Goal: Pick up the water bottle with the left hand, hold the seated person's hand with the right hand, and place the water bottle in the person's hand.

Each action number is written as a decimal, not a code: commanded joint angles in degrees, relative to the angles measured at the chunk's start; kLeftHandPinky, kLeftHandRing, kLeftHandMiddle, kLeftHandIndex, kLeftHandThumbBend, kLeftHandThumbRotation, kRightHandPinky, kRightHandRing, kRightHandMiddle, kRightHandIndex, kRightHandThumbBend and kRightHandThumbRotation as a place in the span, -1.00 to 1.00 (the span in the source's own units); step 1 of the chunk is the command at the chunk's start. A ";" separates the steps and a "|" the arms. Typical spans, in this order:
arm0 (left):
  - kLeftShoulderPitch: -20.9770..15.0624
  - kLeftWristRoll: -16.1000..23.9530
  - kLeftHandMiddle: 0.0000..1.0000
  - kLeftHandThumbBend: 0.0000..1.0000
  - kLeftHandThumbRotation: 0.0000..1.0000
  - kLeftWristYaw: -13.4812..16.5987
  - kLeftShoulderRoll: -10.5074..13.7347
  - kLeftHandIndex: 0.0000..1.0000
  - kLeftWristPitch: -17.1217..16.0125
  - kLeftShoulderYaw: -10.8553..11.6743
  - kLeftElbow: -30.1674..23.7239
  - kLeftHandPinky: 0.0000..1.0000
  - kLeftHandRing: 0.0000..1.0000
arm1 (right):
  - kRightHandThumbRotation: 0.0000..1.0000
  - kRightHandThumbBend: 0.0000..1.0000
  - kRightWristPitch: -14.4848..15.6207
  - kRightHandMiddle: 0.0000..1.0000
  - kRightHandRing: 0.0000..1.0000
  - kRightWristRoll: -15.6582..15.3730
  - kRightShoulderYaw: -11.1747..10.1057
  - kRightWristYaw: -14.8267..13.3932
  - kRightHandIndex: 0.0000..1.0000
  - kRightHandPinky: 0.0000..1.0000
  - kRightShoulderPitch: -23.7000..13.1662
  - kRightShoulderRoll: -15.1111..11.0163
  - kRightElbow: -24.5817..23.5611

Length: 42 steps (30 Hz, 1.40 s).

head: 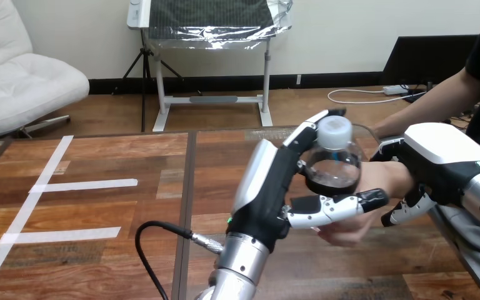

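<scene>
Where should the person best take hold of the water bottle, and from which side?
Probably the lower body of the water bottle, from below and the right: it stands cap up, the left hand wraps its left side, and the person's hand lies just under it.

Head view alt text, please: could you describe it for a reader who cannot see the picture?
The robot's left hand grips a clear water bottle with a white cap, holding it just above the seated person's hand, at the right of the wooden table. The robot's right hand curls its fingers round the person's wrist.
</scene>
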 commanded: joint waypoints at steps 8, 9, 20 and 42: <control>-5.46 0.93 1.00 0.88 0.14 0.54 -7.39 1.00 -0.40 -1.72 -3.55 1.00 1.00 | -1.00 0.75 -0.36 0.70 0.61 0.28 -2.15 -1.12 0.63 0.40 -3.05 -1.06 -0.17; -5.48 0.87 1.00 0.87 0.14 0.55 -7.35 1.00 -0.40 -1.74 -3.55 1.00 1.00 | -1.00 0.75 -0.26 0.70 0.62 0.34 -2.18 -1.02 0.63 0.41 -3.05 -1.02 -0.23; -5.87 0.51 1.00 0.85 0.14 1.28 -7.07 1.00 -0.72 -2.04 -3.16 1.00 1.00 | -1.00 0.74 -0.71 0.70 0.61 0.11 -2.03 -1.18 0.62 0.42 -3.19 -1.24 -0.12; -6.07 1.19 1.00 0.75 0.08 2.69 -6.89 1.00 -0.41 -2.21 -3.13 1.00 1.00 | -1.00 0.73 -0.40 0.70 0.61 1.50 -3.00 -0.55 0.62 0.44 -2.60 -1.10 -1.52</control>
